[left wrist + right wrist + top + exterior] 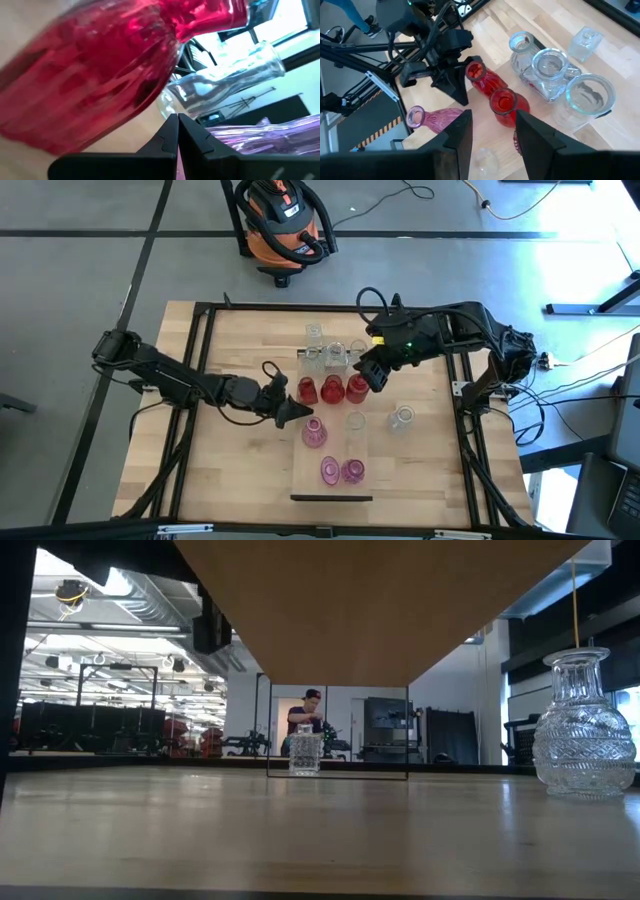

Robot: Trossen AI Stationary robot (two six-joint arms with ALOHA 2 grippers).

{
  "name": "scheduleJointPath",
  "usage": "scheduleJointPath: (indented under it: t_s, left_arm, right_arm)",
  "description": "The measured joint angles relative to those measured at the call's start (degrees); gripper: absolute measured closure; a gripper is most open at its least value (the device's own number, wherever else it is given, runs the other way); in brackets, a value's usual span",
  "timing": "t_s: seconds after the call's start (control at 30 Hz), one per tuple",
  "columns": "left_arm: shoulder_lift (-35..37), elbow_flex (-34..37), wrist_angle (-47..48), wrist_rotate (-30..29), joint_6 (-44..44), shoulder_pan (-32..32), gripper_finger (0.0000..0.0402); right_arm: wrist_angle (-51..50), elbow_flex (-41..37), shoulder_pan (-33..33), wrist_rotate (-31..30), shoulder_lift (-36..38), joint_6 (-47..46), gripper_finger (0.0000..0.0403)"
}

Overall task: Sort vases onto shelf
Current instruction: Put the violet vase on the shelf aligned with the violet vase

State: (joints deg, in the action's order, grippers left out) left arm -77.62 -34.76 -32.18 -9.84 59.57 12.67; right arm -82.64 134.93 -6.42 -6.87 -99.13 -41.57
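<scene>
The shelf (372, 448) lies lengthwise in the middle of the table. On it stand clear vases (335, 356) at the far end, then red vases (332, 390), then pink vases (340, 471). My left gripper (300, 412) is shut and points toward the table's right, between the leftmost red vase (95, 75) and a pink vase (314, 432). My right gripper (375, 375) hovers open high above the red row, with nothing between its fingers (462, 135). My left gripper's shut fingertips (172, 125) come in level from the table's left, close beside the lower body of the leftmost red vase (150, 95). I cannot tell whether they touch it.
One clear vase (401, 417) stands on the table to the right of the shelf. The low view shows a cut-glass vase (585, 730), a small clear vase (305, 752) and a person (305, 712) far behind. An orange vacuum cleaner (285, 225) stands beyond the table.
</scene>
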Motion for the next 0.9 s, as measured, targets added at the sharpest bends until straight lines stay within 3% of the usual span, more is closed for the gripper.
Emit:
scheduleJointPath:
  t_s: [0.57,0.9]
  left_arm:
    - [-5.35,-0.17,-10.67,12.29,3.98,-0.62,0.0401]
    - [-5.69,-0.17,-10.83,18.46,6.13,-0.58,0.0401]
  right_arm:
    - [-2.12,0.0,0.0,-0.1,-0.02,0.31,0.0272]
    - [-3.03,0.0,0.0,-0.05,-0.02,0.35,0.0272]
